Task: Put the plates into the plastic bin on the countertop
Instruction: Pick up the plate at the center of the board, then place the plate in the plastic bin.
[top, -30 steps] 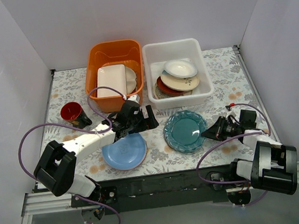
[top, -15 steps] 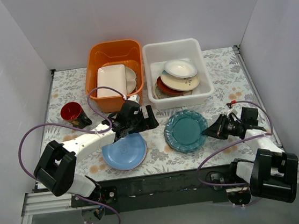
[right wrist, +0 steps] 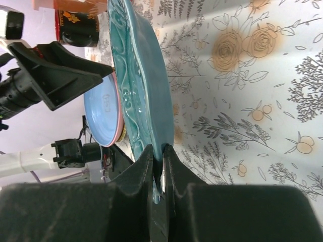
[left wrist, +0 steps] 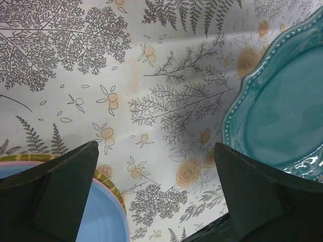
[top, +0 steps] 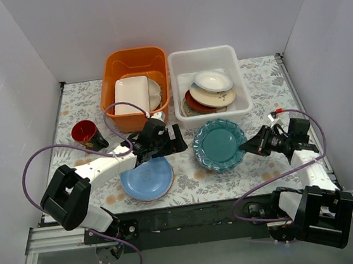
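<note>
Your right gripper [top: 248, 144] clamps the teal plate [top: 219, 144] by its rim, left gripper [top: 176, 139] gapes empty; next, carry it far, over the plastic bin [top: 205, 55].

Plain white walls [top: 151, 20] on three sides — soft even light, grey floor [top: 198, 263] below

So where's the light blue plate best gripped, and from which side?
Probably its rim at the far edge, under the open left gripper, coming from above: the light blue plate lies flat on another plate, so only its raised lip offers a pinch.
</note>
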Action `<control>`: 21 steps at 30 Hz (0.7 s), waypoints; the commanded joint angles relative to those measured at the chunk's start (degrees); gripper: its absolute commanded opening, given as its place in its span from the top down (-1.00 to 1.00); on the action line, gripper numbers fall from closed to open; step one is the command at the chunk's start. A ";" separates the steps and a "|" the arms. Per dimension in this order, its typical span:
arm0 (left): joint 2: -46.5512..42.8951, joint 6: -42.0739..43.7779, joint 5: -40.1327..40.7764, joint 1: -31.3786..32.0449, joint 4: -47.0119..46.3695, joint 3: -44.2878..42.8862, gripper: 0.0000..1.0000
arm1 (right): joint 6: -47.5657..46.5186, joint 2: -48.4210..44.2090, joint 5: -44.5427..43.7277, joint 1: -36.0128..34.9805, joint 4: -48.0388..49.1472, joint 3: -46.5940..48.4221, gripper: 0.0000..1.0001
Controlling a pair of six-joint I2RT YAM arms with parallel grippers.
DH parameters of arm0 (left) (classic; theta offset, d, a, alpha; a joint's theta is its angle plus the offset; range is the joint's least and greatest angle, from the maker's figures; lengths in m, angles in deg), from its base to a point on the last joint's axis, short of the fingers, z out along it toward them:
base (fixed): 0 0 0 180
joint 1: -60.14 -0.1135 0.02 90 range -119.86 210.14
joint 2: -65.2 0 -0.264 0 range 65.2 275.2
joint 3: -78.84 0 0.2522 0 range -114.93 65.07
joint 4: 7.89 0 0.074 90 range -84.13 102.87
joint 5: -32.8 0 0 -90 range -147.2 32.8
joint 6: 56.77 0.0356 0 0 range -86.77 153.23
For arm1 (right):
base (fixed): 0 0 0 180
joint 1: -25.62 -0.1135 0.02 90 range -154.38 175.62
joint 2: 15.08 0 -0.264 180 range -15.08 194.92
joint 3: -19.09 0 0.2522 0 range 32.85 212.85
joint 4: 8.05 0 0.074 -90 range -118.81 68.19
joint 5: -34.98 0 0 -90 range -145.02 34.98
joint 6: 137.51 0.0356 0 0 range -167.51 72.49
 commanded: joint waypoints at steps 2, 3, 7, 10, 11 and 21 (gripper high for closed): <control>0.83 0.12 -0.14 0.41 -0.72 -0.84 -0.96 | 5.58 -1.95 10.82 -0.42 5.45 2.65 0.97; 0.91 0.12 -0.14 0.41 -0.72 -0.84 -0.96 | 5.75 -2.29 10.92 -0.50 5.98 2.74 0.97; 1.26 0.21 -0.23 0.41 -0.72 -0.93 -0.96 | 8.38 -2.56 12.23 -0.86 8.78 2.74 0.97; 1.27 0.38 -0.32 0.41 -0.63 -0.93 -0.96 | 10.41 -3.09 13.11 -1.03 12.38 2.21 0.97; 1.18 0.47 -0.32 0.41 -0.63 -0.93 -0.96 | 12.07 -3.35 13.11 -1.12 12.66 1.95 0.97; 1.18 0.91 -0.32 0.41 -0.10 -1.54 -0.96 | 22.88 -4.59 12.41 -1.12 27.95 1.51 0.97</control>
